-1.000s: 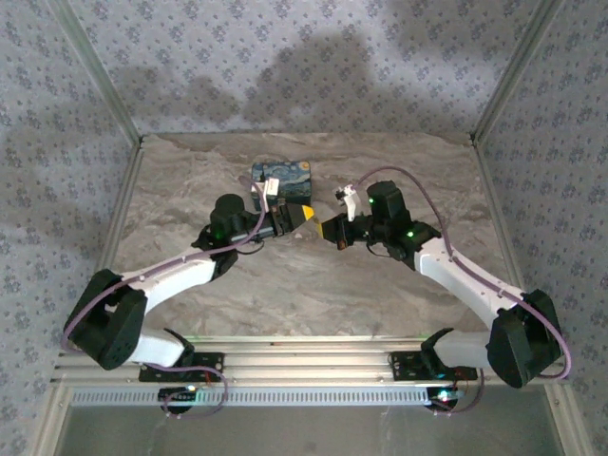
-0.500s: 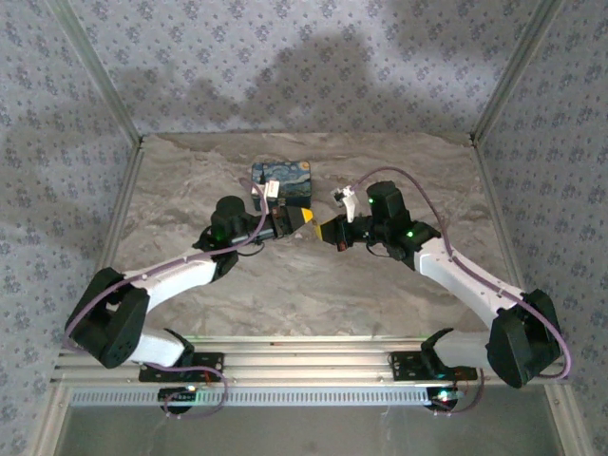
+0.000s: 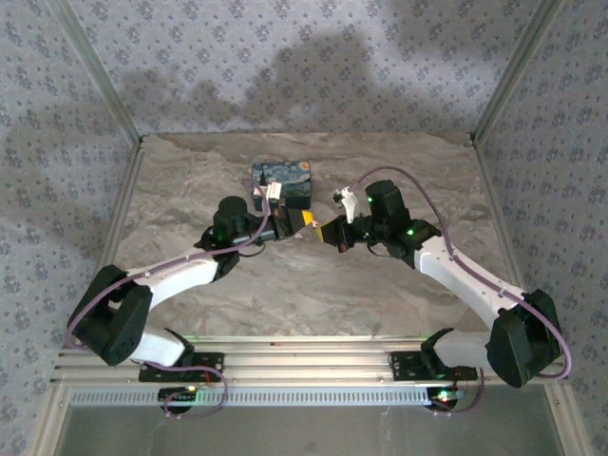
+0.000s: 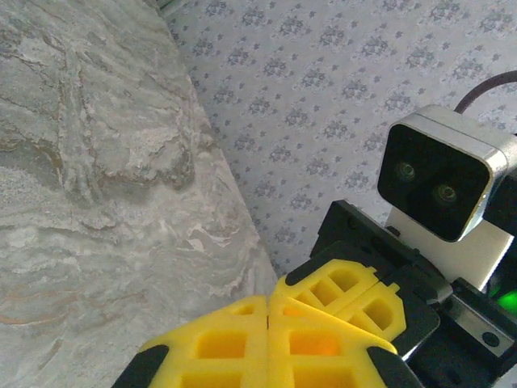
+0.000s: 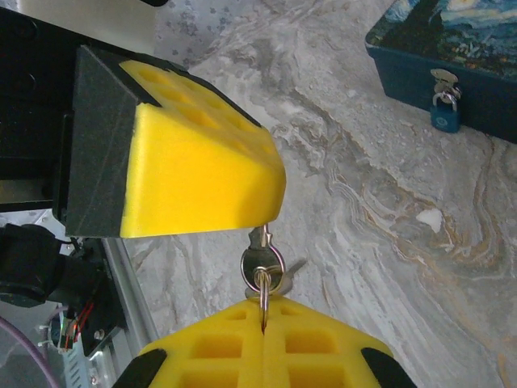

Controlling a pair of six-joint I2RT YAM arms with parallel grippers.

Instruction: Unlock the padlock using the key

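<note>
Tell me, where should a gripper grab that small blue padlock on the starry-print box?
Likely the small blue padlock by its body's two side edges, coming from the front of the starry-print blue box: it hangs flat against that wall, shackle threaded through the latch.

I see a marbled grey-beige table (image 3: pixel 313 285), grey floral-patterned walls (image 3: pixel 190 47) on three sides, metal corner posts (image 3: pixel 98 68), soft shadows
</note>
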